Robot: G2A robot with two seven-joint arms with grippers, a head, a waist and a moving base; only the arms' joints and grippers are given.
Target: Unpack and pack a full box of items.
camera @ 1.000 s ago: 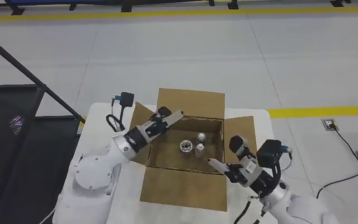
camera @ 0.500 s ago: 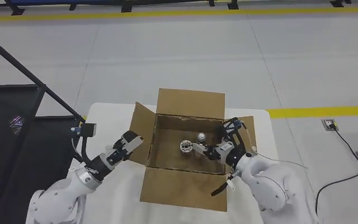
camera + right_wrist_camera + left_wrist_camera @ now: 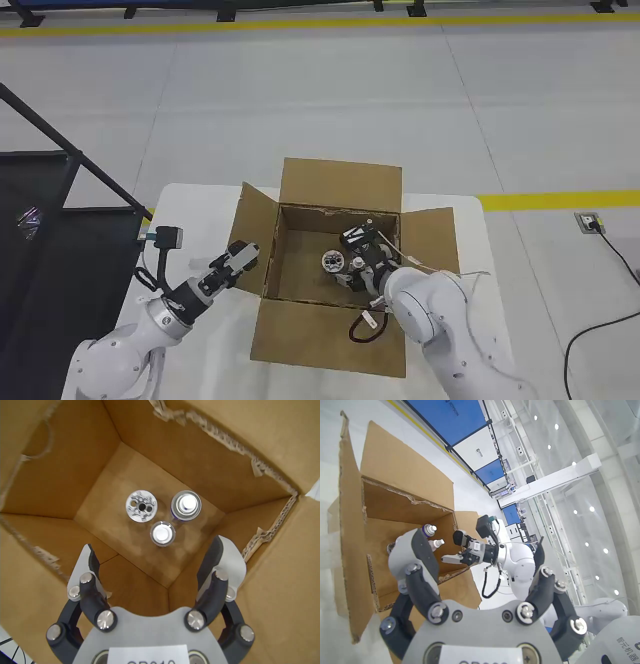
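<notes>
Now swung over the open box (image 3: 62,475) at frame centre, the spread right gripper (image 3: 153,541) should descend straight, centred on the nearest upright bottle (image 3: 162,533).

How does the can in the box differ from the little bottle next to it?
The can is wider across the top than the bottle. The can has a blue side and a metal rim around its white nozzle; the bottle looks clear, with a plain white cap. Both stand upright, side by side, on the floor of the box.
</notes>
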